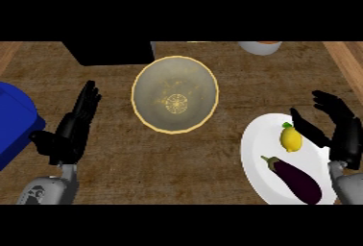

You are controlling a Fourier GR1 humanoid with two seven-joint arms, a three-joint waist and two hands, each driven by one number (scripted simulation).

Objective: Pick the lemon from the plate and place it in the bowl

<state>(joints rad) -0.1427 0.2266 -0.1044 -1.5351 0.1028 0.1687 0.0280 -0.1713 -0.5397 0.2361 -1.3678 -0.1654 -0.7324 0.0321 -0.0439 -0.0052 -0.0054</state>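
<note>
Head view: lemon [291, 139] on plate [254, 156], beside eggplant [297, 180], not yet lifted. Right hand [340, 132] just right of lemon, fingers spread, holding nothing; likely set for grasp. Bowl [151, 86] well left, awaiting lemon. Left hand [71, 130] open, resting at left.

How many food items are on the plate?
2: the lemon at the plate's middle, beside the right hand; the eggplant below it, toward the view's lower edge. The hand hides some of the plate's right rim.
</note>
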